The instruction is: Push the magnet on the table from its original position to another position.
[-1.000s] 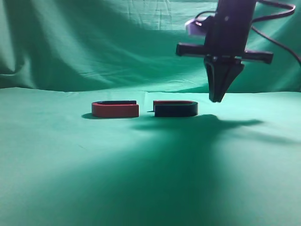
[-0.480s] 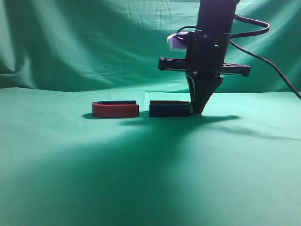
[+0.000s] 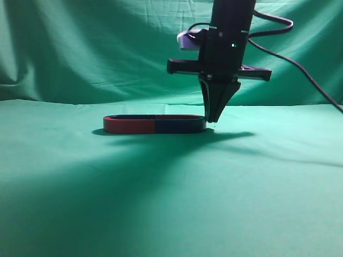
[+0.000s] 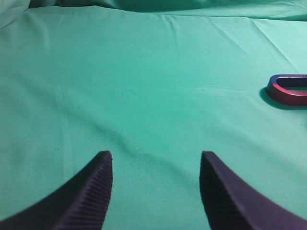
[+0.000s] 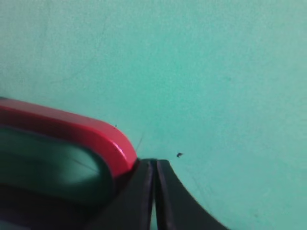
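Note:
The magnet (image 3: 180, 126), navy-sided with a thin red rim, lies on the green table (image 3: 171, 203). Its open end now touches the red-sided magnet (image 3: 129, 126), so the two form one long oval. My right gripper (image 3: 213, 121) is shut and empty, tips down at the magnet's right curved end, touching it. In the right wrist view the shut jaws (image 5: 154, 165) press against the magnet's red-topped curve (image 5: 86, 134). My left gripper (image 4: 156, 160) is open and empty above bare cloth. The red-sided magnet (image 4: 288, 91) shows at its far right.
A green cloth backdrop (image 3: 80, 48) hangs behind the table. The right arm's black cable (image 3: 300, 59) loops at the upper right.
My right gripper came down and moved left against the navy magnet. The magnet slid left until it met the red-sided magnet, closing the gap.

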Motion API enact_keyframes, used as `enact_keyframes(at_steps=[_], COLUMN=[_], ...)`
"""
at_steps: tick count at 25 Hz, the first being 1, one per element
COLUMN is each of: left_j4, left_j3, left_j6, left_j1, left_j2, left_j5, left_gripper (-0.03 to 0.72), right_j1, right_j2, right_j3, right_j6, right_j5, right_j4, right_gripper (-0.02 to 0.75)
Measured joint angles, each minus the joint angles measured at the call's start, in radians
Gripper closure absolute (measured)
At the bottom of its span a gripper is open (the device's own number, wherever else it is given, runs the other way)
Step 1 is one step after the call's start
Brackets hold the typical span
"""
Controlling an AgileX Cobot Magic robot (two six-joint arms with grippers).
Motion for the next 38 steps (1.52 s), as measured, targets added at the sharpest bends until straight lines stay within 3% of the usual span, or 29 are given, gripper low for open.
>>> enact_keyframes(at_steps=[7, 17, 22, 25, 31, 38], left_j4=[0.000, 0.000, 0.000, 0.000, 0.000, 0.000], left_j3=[0.000, 0.000, 0.000, 0.000, 0.000, 0.000], left_j6=[0.000, 0.000, 0.000, 0.000, 0.000, 0.000], left_j1=[0.000, 0.000, 0.000, 0.000, 0.000, 0.000], left_j2=[0.000, 0.000, 0.000, 0.000, 0.000, 0.000], left_j5=[0.000, 0.000, 0.000, 0.000, 0.000, 0.000], left_gripper=[0.316, 0.316, 0.316, 0.316, 0.316, 0.316], right_j1=[0.000, 0.000, 0.000, 0.000, 0.000, 0.000], right_j2=[-0.016, -0.375, -0.609, -0.750, -1.035, -1.303], right_j3=[-0.201, -0.176, -0.023, 0.150, 0.475, 0.704], right_j6=[0.026, 0.068, 0.078, 0.098, 0.106, 0.106], right_j5=[0.260, 0.312, 0.316, 0.309, 0.168, 0.081], right_j4=[-0.057, -0.103, -0.109, -0.109, -0.109, -0.109], right_gripper=[0.738, 0.738, 0.738, 0.738, 0.738, 0.738])
